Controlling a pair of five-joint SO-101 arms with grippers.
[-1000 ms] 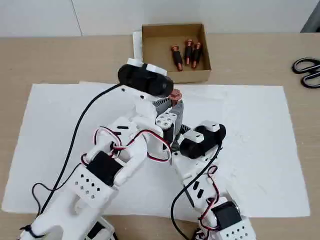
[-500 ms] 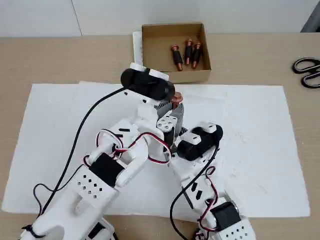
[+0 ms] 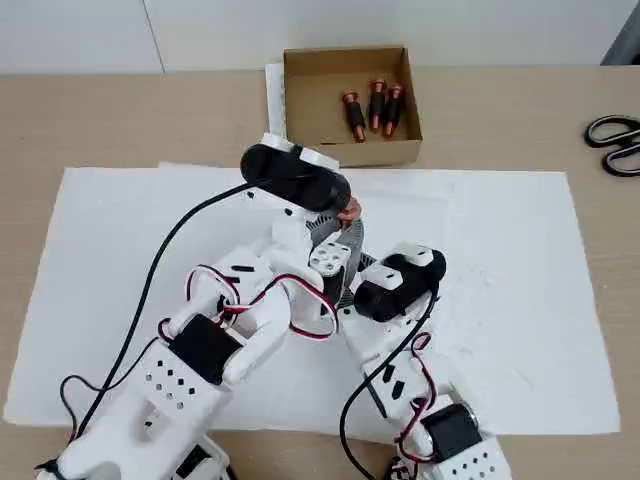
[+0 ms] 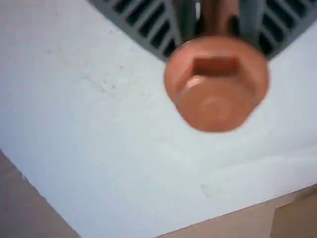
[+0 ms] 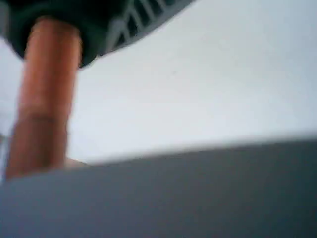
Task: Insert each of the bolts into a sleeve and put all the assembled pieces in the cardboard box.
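A copper bolt (image 4: 216,84) faces the left wrist view head-on, and my left gripper (image 4: 216,20) is shut on its shaft just behind the head. In the high view the bolt's head (image 3: 349,210) peeks out under the left wrist camera, over the white paper. In the right wrist view the bolt's shaft (image 5: 44,99) runs into a black sleeve (image 5: 54,29), on which my right gripper (image 3: 348,268) is shut. The two grippers meet tip to tip at mid-table. The cardboard box (image 3: 300,100) stands at the far edge with three assembled pieces (image 3: 375,108) inside.
A large white paper sheet (image 3: 520,280) covers the table under both arms. Black scissors (image 3: 615,140) lie at the far right on the bare wood. The box sits just beyond the paper's far edge.
My left gripper has moved the bolt back toward the right gripper, away from the box. The right arm has shifted only slightly.
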